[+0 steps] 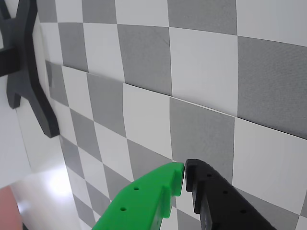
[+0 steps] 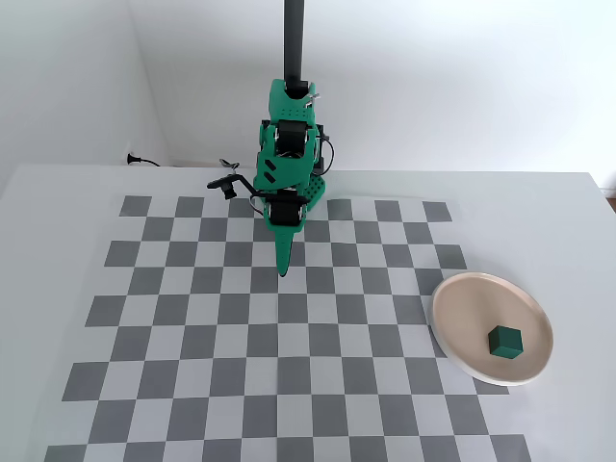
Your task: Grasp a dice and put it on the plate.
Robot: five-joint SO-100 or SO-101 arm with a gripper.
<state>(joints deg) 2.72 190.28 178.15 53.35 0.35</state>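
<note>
The dice (image 2: 504, 340) is sitting inside the plate (image 2: 452, 332), right of its centre. The gripper (image 1: 184, 175) is hanging well apart from the plate over the checkerboard (image 2: 192, 318), fingers together, holding nothing. Judgement: placement appears complete; parking clear avoids disturbing it.

We are counting one dice (image 2: 504, 340), a small dark green cube, and it is sitting on the one plate (image 2: 452, 294) in the fixed view. We are seeing one robot arm (image 2: 289, 154) with one gripper (image 2: 284, 272); in the wrist view that gripper (image 1: 184, 175) is showing two fingers, one green (image 1: 144, 201) and one black (image 1: 216, 201). We are finding one checkered mat (image 2: 192, 337) lying on one white surface (image 2: 58, 192). One dark cross-shaped stand (image 1: 24, 72) is showing in the wrist view.
</note>
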